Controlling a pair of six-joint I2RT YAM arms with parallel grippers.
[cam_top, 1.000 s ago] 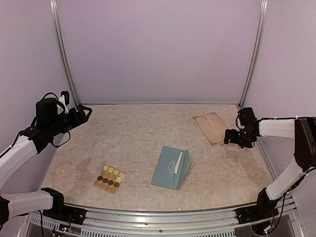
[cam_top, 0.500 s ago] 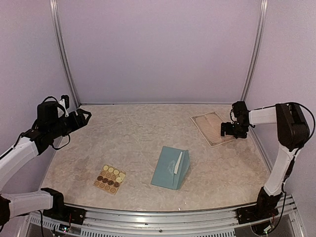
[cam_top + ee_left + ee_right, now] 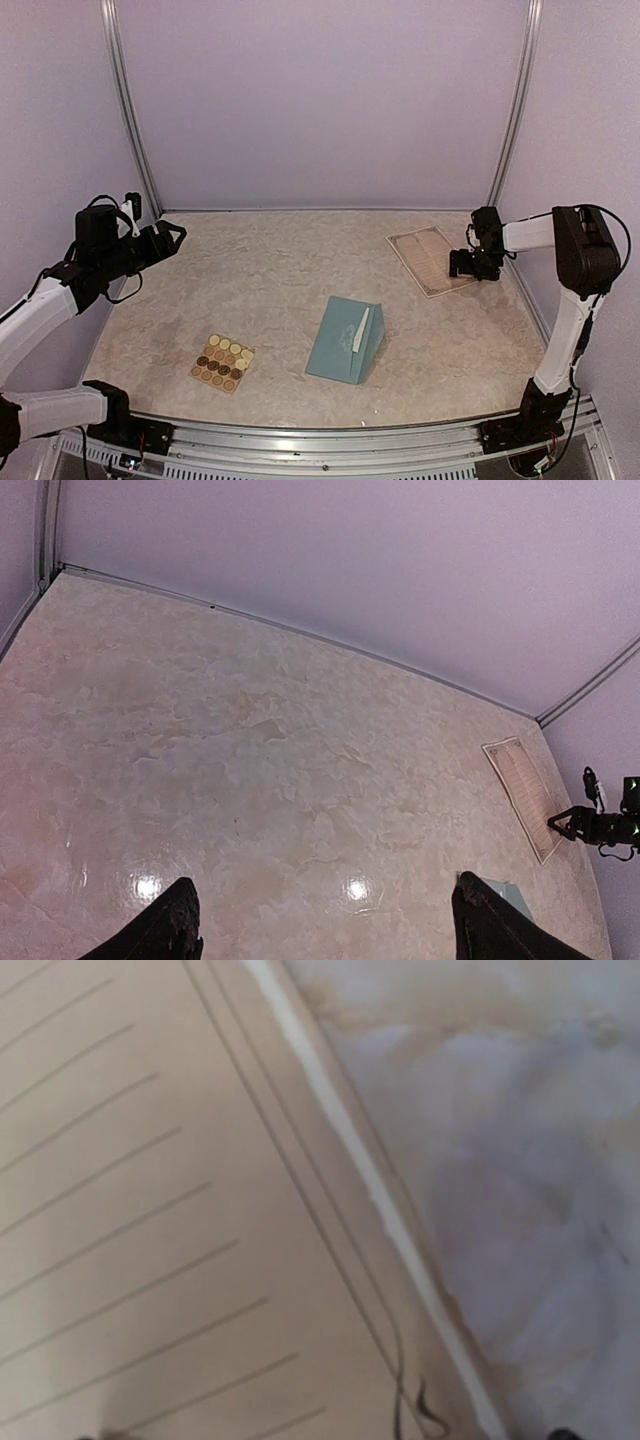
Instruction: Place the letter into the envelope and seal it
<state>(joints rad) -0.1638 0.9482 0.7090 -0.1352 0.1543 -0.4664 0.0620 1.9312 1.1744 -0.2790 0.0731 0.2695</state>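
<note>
At the far right of the table [image 3: 280, 270], the right gripper [image 3: 463, 266], newly arrived from nearer the front, sits at the edge of the letter [image 3: 426, 256], jaw state indiscernible, pickup likely beginning; left gripper [image 3: 172, 234] hovers, fingers apart; envelope [image 3: 343, 342] lies centre-front, well apart.

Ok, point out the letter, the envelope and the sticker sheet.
letter [image 3: 425, 255], top external view, middle of the lined page.
envelope [image 3: 338, 345], top external view, flat teal body.
sticker sheet [image 3: 222, 362], top external view, centre of the sheet.
</note>
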